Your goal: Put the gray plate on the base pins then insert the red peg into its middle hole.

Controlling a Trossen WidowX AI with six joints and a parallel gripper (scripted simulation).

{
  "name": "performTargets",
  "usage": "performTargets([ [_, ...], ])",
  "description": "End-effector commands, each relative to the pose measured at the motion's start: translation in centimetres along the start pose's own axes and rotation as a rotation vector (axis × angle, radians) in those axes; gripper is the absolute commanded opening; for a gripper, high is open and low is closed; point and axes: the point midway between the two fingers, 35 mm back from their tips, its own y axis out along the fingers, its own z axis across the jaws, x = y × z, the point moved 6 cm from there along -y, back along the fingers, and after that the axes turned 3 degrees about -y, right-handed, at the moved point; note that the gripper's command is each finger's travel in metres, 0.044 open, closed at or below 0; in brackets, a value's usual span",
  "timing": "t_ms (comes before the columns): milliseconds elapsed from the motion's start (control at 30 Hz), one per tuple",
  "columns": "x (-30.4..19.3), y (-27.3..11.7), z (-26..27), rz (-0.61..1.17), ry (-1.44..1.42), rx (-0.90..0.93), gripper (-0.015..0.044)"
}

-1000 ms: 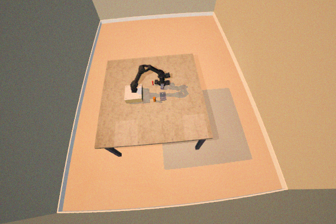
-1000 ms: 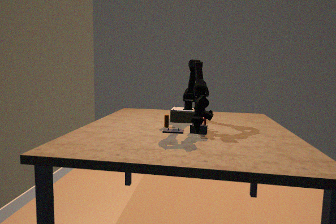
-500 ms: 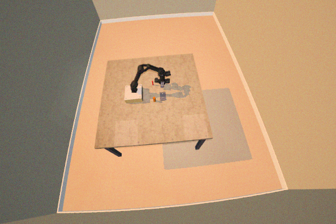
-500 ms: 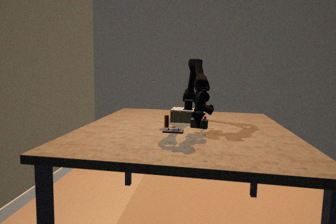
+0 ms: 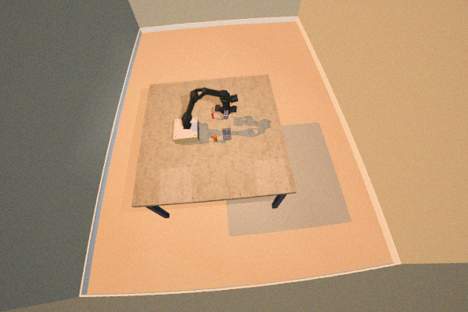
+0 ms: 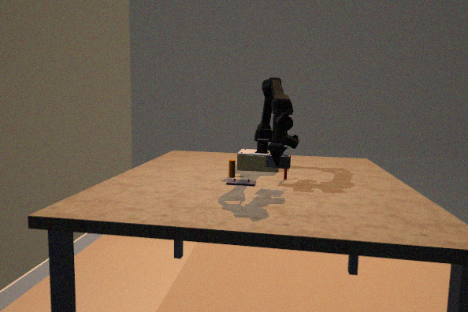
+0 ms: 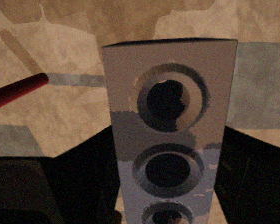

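Observation:
My gripper (image 5: 225, 112) (image 6: 277, 165) (image 7: 161, 123) is shut on the gray plate (image 5: 225, 116) (image 6: 286, 161) (image 7: 126, 100), with one finger on each side of it. The plate is held above the table; its row of three holes faces the wrist camera. The base (image 5: 227, 137) (image 6: 241, 183) is flat and dark and lies on the table, with two short pins standing up. It is apart from the plate, and to its left in the exterior view. The red peg (image 5: 213, 115) (image 6: 285, 174) (image 7: 21, 91) stands upright on the table beside the plate.
An orange cylinder (image 5: 214, 139) (image 6: 232, 169) stands upright close beside the base. The arm rises from a white box (image 5: 186, 131) (image 6: 252, 162) behind these things in the exterior view. Shadows of the arm fall across the wooden table (image 5: 221, 173) (image 6: 157, 205).

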Motion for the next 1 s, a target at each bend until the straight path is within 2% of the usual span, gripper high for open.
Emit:
performTargets([
  [0, 0.1, -2.1, -0.1, -0.010, -0.002, -0.020, 0.0000],
  [367, 0.0, -5.2, 0.4, -0.010, -0.002, -0.019, 0.0000],
  [600, -0.1, -5.1, 0.3, -0.010, -0.004, -0.020, 0.0000],
  [967, -3.2, -3.5, -0.6, -0.007, -0.038, -0.021, 0.0000],
])
